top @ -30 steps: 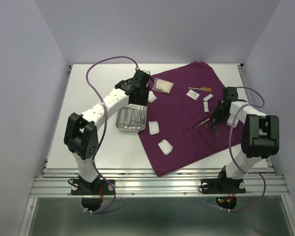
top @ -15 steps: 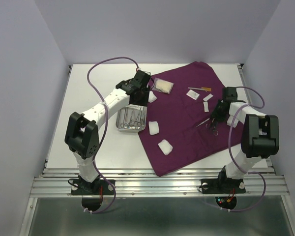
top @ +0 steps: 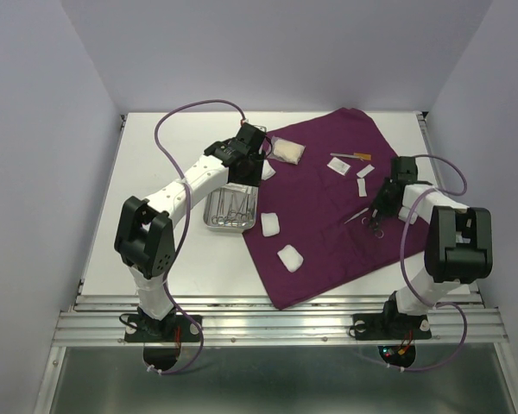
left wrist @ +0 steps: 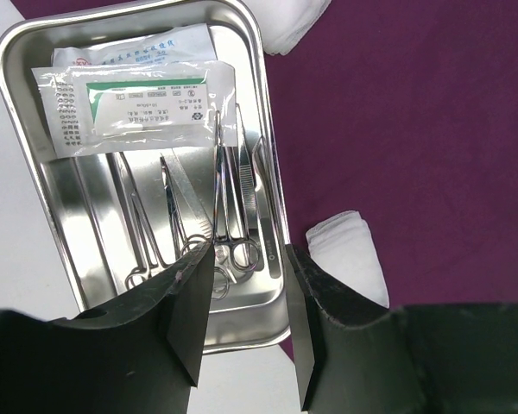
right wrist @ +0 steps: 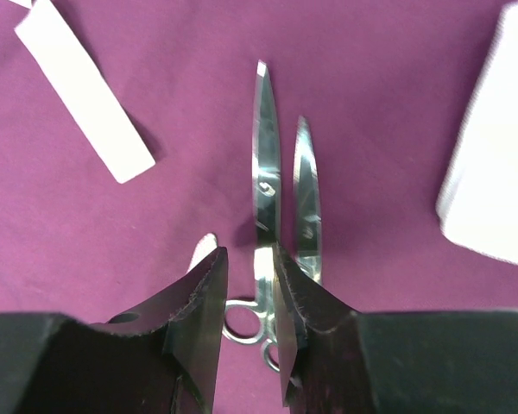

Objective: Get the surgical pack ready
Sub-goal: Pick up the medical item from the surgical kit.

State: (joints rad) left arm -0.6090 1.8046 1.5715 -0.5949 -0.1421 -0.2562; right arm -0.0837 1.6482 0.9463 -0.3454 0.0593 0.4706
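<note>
The dark-purple cloth (top: 328,198) lies spread on the white table. At its left edge stands the steel tray (top: 216,220), which holds scissors and forceps (left wrist: 233,207) and two clear packets (left wrist: 134,108). My left gripper (left wrist: 248,285) hangs open above the tray's near rim (left wrist: 242,332) with nothing between its fingers. Silver scissors (right wrist: 263,155) lie flat on the cloth, seen in the top view as scissors (top: 367,220). My right gripper (right wrist: 249,285) is low over them, its jaws open and straddling one shank near the finger rings. A gap shows beside the left finger.
Gauze squares (top: 270,225) (top: 289,257) (top: 266,170) lie on the cloth's left part, and one gauze square (left wrist: 350,254) sits beside the tray. A clear bag (top: 287,151) and small white packets (top: 338,166) (top: 361,185) lie further back. More gauze (right wrist: 492,164) lies right of the scissors.
The right arm's elbow has shifted slightly. Both grippers stay where they were with the same opening.
</note>
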